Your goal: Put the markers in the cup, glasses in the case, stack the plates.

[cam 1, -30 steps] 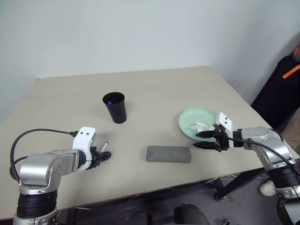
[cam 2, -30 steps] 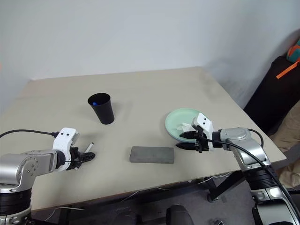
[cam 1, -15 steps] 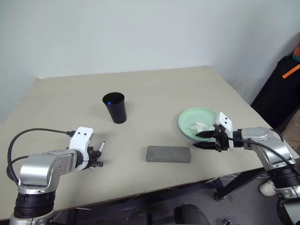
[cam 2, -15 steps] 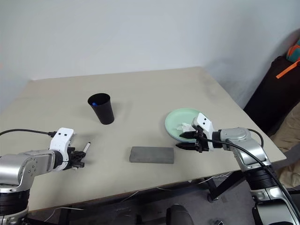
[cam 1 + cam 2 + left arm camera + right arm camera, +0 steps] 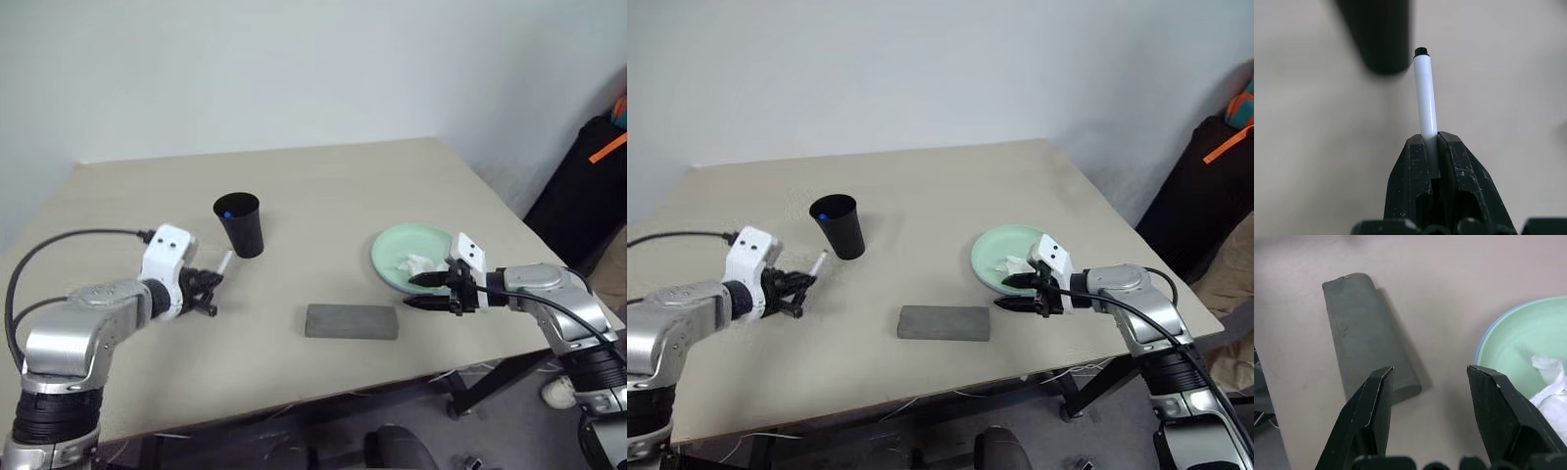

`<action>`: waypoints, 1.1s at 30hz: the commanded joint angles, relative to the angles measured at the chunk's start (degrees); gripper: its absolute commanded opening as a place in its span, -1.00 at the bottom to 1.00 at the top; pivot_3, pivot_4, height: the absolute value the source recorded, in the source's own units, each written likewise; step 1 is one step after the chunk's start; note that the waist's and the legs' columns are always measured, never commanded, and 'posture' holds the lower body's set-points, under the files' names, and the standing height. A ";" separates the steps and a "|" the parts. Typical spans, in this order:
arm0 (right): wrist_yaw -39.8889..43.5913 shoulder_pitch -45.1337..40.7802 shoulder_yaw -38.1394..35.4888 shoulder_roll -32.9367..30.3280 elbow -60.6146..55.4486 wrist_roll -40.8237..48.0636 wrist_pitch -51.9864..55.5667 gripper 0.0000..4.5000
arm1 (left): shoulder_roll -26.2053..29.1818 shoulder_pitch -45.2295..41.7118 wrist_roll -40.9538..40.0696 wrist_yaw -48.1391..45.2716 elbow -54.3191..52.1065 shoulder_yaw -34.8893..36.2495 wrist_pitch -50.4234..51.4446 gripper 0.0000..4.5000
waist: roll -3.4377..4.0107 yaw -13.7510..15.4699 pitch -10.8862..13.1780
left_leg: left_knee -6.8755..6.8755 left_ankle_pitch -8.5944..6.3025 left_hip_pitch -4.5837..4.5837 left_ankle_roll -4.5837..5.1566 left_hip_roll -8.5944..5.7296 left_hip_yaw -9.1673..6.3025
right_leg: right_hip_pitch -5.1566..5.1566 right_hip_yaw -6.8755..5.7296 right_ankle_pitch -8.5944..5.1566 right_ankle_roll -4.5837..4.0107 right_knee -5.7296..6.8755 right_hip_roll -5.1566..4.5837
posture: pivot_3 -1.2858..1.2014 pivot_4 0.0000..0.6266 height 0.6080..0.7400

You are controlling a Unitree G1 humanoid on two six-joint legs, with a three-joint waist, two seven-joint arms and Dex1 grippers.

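My left gripper [image 5: 209, 292] is shut on a white marker [image 5: 1424, 88], held above the table with its black tip pointing toward the black cup [image 5: 240, 223]. A blue-capped marker [image 5: 228, 213] stands inside the cup. The grey case [image 5: 352, 321] lies shut near the table's front edge. My right gripper [image 5: 419, 292] stands open between the case [image 5: 1364, 328] and the mint green plate [image 5: 397, 250]. A light blue rim [image 5: 1480, 345] shows under the green plate. The glasses are out of view.
A crumpled white tissue [image 5: 419, 264] lies in the green plate. The table's front edge runs just below the case, and its right corner is close to my right arm. A dark bag [image 5: 588, 186] stands beyond the table's right side.
My left gripper shut on the white marker lying on the table, then lifted it up and toward the cup. The right arm has stayed still.
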 commanded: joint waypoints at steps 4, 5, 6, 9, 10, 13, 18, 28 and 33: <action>-0.44 -1.21 -1.14 0.38 -1.17 0.29 -0.87 0.15 | -0.39 -8.84 -6.49 -6.63 0.59 2.36 -5.98 -0.96 | -0.05 0.12 0.02 | -0.03 0.01 -0.03 0.01 -0.01 -0.05 | -0.01 -0.06 0.04 0.12 -0.02 0.03 | 0.03 -1.00 1.00; -0.52 -1.12 -1.18 0.44 -1.19 0.27 -0.92 0.15 | -0.89 -10.19 -6.54 -6.52 1.45 2.28 -7.08 -0.96 | -0.05 0.10 0.02 | -0.03 0.02 -0.03 0.03 -0.02 -0.04 | 0.00 -0.05 0.04 0.13 -0.02 0.04 | 0.03 -1.00 1.00; -0.59 -1.02 -1.24 0.47 -1.24 0.29 -0.93 0.15 | -1.41 -11.49 -6.33 -6.12 2.54 2.17 -8.17 -0.96 | -0.05 0.04 0.02 | -0.03 0.06 -0.02 0.10 -0.03 -0.02 | 0.01 -0.03 0.04 0.14 -0.02 0.04 | 0.03 -1.00 1.00; -0.86 -0.75 -1.37 0.58 -1.36 0.32 -0.97 0.15 | -3.17 -15.53 -3.13 -4.51 7.75 0.51 -14.00 -0.96 | -0.05 0.01 0.02 | -0.03 0.08 0.01 0.15 -0.06 0.01 | 0.05 0.01 0.04 0.15 -0.03 0.04 | 0.03 -1.00 1.00; -0.95 -0.70 -1.40 0.65 -1.37 0.35 -0.96 0.15 | -3.86 -16.99 -1.62 -3.92 10.13 -0.50 -16.15 -0.96 | -0.05 0.02 0.02 | -0.02 0.12 0.02 0.22 -0.07 0.01 | 0.06 0.02 0.04 0.15 -0.02 0.05 | 0.03 -1.00 1.00; -1.23 -0.68 -1.35 0.92 -1.48 0.44 -0.87 0.15 | -7.58 -21.25 2.34 -1.56 17.83 -2.96 -23.04 -0.96 | -0.05 0.02 0.01 | -0.02 0.15 0.03 0.26 -0.08 0.01 | 0.08 0.02 0.05 0.14 0.00 0.06 | 0.03 -1.00 1.00; -1.40 -0.65 -1.52 1.01 -1.64 0.54 -0.80 0.15 | -14.74 -27.90 8.90 3.40 32.53 -4.61 -36.76 -0.96 | -0.07 0.44 0.00 | 0.00 0.16 0.00 0.30 -0.11 0.02 | 0.08 0.02 0.06 0.16 -0.03 0.06 | 0.03 -1.00 1.00; -1.93 0.11 -2.04 0.73 -2.50 0.78 -0.33 0.15 | -17.77 -33.67 13.82 5.38 49.27 -4.73 -49.28 -0.96 | -0.08 0.43 0.00 | -0.02 0.15 -0.03 0.31 -0.10 0.03 | 0.04 -0.03 0.09 0.13 -0.06 0.12 | 0.03 -1.00 1.00; -2.40 0.37 -2.14 0.78 -3.00 0.96 0.00 0.15 | -16.99 -33.35 15.12 6.40 51.21 -4.30 -51.93 -0.96 | -0.08 0.43 0.00 | -0.02 0.14 -0.03 0.32 -0.07 0.03 | 0.04 -0.01 0.07 0.17 -0.06 0.09 | 0.03 -1.00 1.00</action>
